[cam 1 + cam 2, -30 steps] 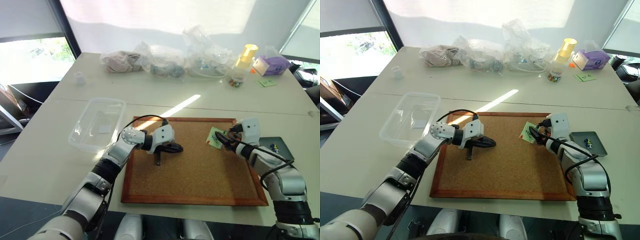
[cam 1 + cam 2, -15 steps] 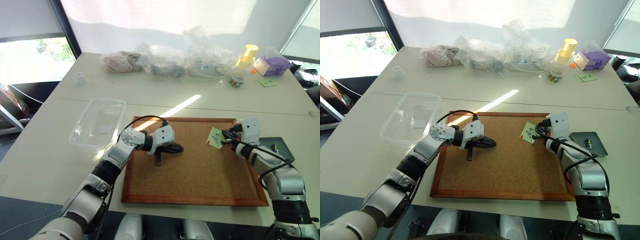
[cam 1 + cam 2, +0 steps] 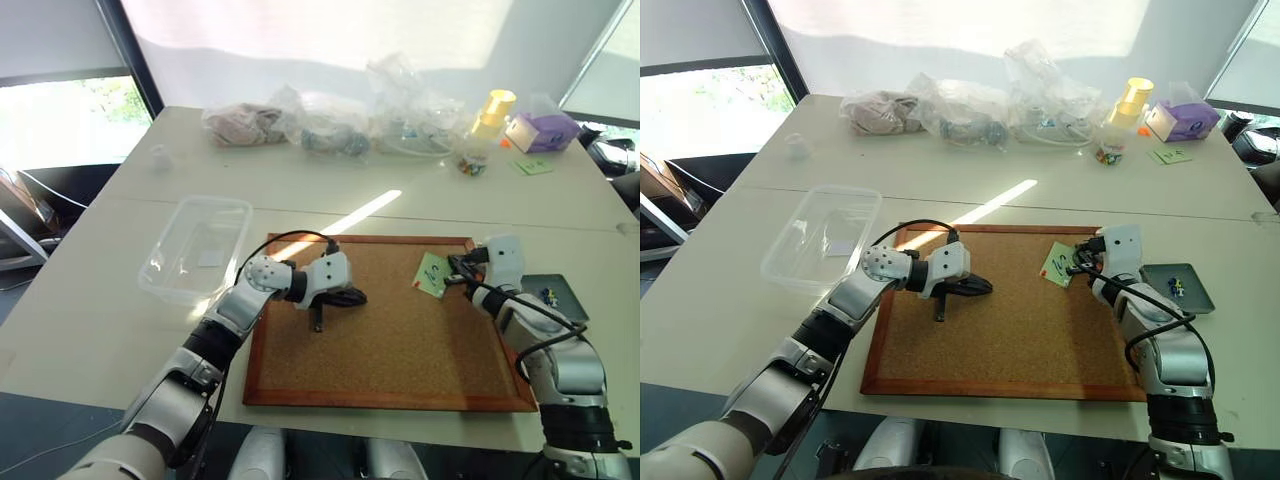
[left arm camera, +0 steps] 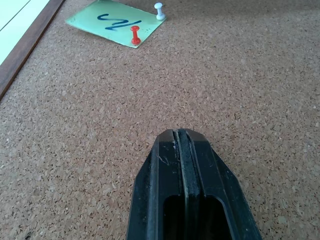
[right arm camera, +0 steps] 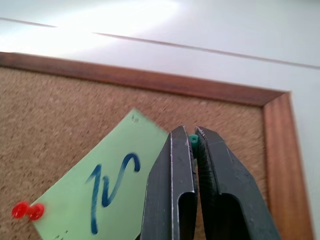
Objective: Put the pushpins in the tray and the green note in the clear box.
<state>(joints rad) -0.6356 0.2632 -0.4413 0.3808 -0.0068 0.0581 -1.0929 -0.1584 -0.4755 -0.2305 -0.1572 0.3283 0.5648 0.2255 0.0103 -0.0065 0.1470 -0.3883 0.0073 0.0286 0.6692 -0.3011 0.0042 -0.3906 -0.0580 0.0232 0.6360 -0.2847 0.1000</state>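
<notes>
Since a second ago the right gripper (image 5: 194,142), at the right of the cork board (image 3: 390,340), has gone from spread jaws to jaws pinched on a small green pushpin (image 5: 193,141) at the far right corner of the green note (image 3: 433,274). The left gripper (image 3: 357,297) has kept its place over the board's left half, jaws pressed flat together with nothing between them.

The green note lies flat on the board in the right-centre of the head views, a near square turned as a diamond, one corner aimed at the board's upper right corner. In the left wrist view a red pushpin (image 4: 134,35) stands upright, stuck through the note, and a white pushpin (image 4: 159,10) sits at the note's edge.

The tray (image 3: 1188,290) rests on the counter (image 3: 90,330) just right of the board, with a few pushpins (image 3: 1175,286) inside. The clear box (image 3: 196,248) stands at the left-centre, just off the board's left frame.
</notes>
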